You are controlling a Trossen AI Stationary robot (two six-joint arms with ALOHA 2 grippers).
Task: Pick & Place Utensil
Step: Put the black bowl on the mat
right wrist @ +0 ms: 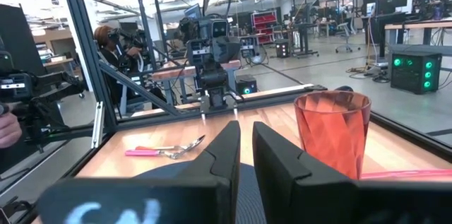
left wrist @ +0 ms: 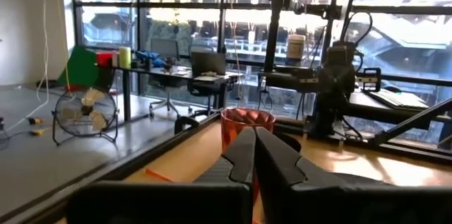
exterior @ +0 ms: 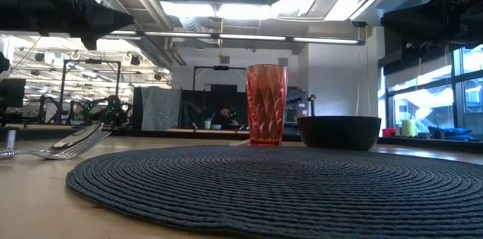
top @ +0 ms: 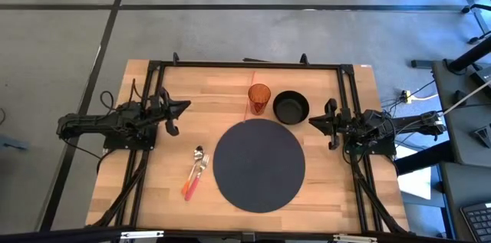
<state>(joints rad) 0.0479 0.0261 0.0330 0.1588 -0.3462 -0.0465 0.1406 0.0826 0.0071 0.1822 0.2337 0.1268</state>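
Note:
A metal spoon and a fork with a pink handle (top: 196,174) lie side by side on the wooden table, left of the round dark placemat (top: 258,164). They also show in the low view as utensils (exterior: 75,142) and in the right wrist view as utensils (right wrist: 166,151). My left gripper (top: 182,107) hovers shut near the table's left side, above and beyond the utensils. My right gripper (top: 313,120) hovers slightly open near the right side, beside the black bowl (top: 291,107). Neither touches anything.
An orange faceted cup (top: 259,99) and the black bowl stand at the placemat's far edge; the cup (left wrist: 247,121) sits straight ahead of my left gripper (left wrist: 254,139). A black frame (top: 245,64) borders the table. A person (right wrist: 109,44) sits beyond the table's left side.

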